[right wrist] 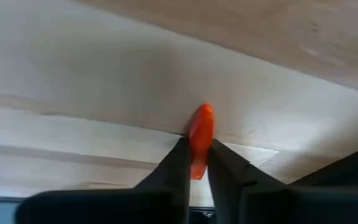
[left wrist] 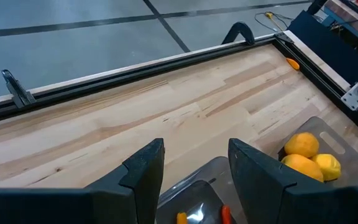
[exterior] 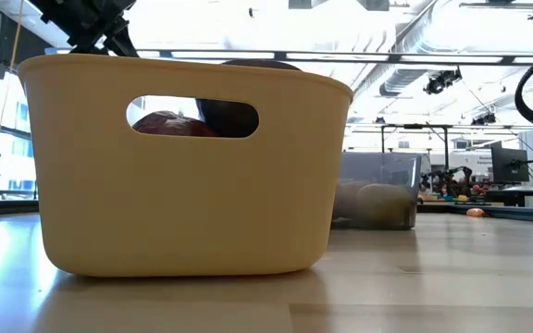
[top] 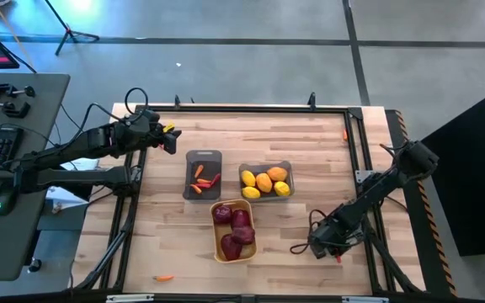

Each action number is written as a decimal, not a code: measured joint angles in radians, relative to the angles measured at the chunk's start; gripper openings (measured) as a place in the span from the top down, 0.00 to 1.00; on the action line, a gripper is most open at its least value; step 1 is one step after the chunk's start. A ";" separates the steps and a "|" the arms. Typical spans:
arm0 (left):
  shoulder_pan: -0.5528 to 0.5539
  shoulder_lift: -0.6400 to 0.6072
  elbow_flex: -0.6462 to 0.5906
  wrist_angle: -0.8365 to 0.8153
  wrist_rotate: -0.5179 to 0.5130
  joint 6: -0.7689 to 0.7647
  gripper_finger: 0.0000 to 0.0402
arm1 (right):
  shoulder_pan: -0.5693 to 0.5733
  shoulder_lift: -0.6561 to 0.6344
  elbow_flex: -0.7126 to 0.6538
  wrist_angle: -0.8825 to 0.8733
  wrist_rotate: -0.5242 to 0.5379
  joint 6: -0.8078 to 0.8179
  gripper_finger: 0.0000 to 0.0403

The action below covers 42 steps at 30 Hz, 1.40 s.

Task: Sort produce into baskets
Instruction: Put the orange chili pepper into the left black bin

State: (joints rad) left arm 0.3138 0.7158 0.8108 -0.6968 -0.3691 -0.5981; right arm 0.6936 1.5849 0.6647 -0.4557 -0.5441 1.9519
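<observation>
The right tool (right wrist: 195,163) is pinched tight on a small orange-red carrot piece (right wrist: 200,139), its two dark fingers (right wrist: 174,167) closed against the piece's sides, low over the wooden tabletop (top: 310,135). From above, this tool (top: 320,245) sits at about four o'clock of the tabletop, well apart from the bins.

The left tool (left wrist: 194,171) is half open and holds nothing, its fingers (left wrist: 143,168) spread with bare wood and a bin edge between them. In the high view it (top: 168,136) hovers at about ten o'clock, just up and left of the dark grey bin (top: 190,187).

That grey bin holds a few thin orange-red carrot pieces (top: 204,178). Just beside it, toward three o'clock, a second grey bin (top: 291,171) holds yellow and orange oval fruits (top: 264,183). Below the two, at six o'clock of the cluster, the yellow-orange bin (top: 215,250) holds dark red round pieces (top: 234,231); in the low view it (exterior: 183,213) fills the foreground.

One loose carrot piece (top: 164,278) lies near the tabletop's edge at about seven o'clock, another (top: 344,133) near the edge at about one o'clock.
</observation>
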 joint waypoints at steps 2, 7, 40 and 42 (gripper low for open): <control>0.000 0.000 0.000 0.001 0.000 0.000 0.58 | -0.005 -0.011 0.018 -0.035 0.016 -0.050 0.98; 0.000 -0.001 0.000 0.020 0.026 0.007 0.58 | -0.083 -0.115 0.102 -0.083 0.091 -0.205 0.98; 0.000 -0.001 0.000 0.021 0.030 -0.072 0.58 | -0.774 0.608 1.151 0.251 0.321 -1.585 0.70; 0.000 -0.001 0.000 0.021 0.030 -0.072 0.58 | -0.788 0.622 1.196 0.201 0.283 -1.619 0.64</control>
State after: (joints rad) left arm 0.3134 0.7151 0.8108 -0.6758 -0.3393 -0.6705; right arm -0.0947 2.2068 1.8604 -0.2549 -0.2610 0.3329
